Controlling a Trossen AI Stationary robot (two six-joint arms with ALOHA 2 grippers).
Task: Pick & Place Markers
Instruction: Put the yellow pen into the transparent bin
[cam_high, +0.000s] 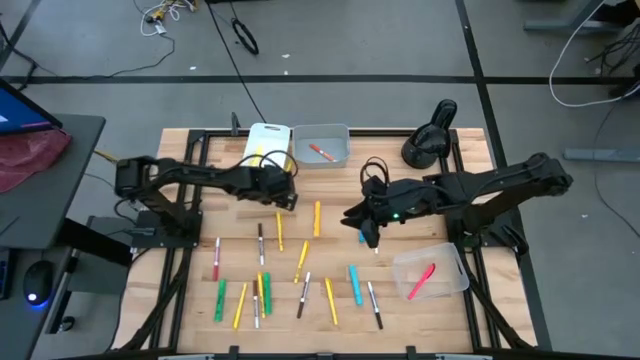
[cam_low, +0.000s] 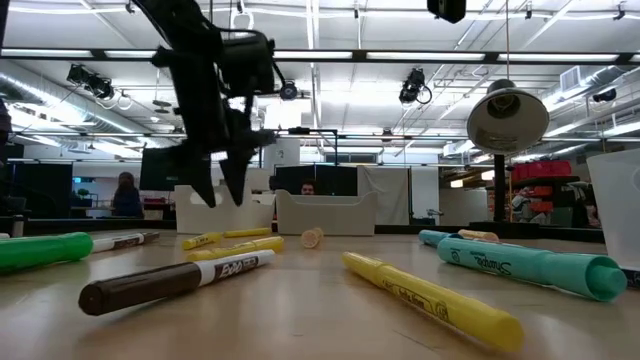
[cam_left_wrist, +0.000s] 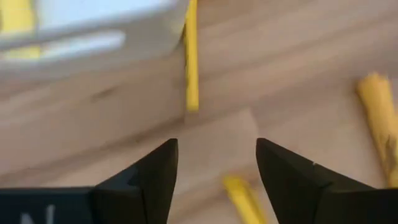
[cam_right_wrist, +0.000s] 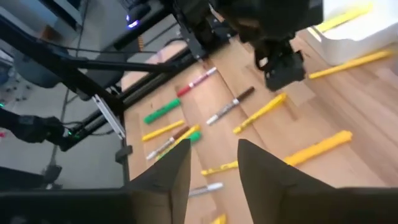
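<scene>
Many markers lie flat on the wooden table (cam_high: 470, 170): yellow (cam_high: 317, 218), green (cam_high: 220, 300), light blue (cam_high: 355, 285), red-and-white (cam_high: 217, 257) and dark-capped white ones (cam_high: 374, 305). My left gripper (cam_high: 286, 197) hovers open and empty just in front of the white bin (cam_high: 268, 145). Its wrist view shows a yellow marker (cam_left_wrist: 191, 59) beside the bin wall and another (cam_left_wrist: 379, 127) off to one side. My right gripper (cam_high: 366, 228) is open and empty above the table's middle, over some markers. It faces the left gripper (cam_right_wrist: 283, 65).
The white bin holds yellow markers. The grey bin (cam_high: 324, 143) next to it holds a red marker (cam_high: 322, 152). A clear bin (cam_high: 432, 268) at the near right holds a pink marker (cam_high: 421, 281). A black lamp-like object (cam_high: 430, 143) stands at the far right.
</scene>
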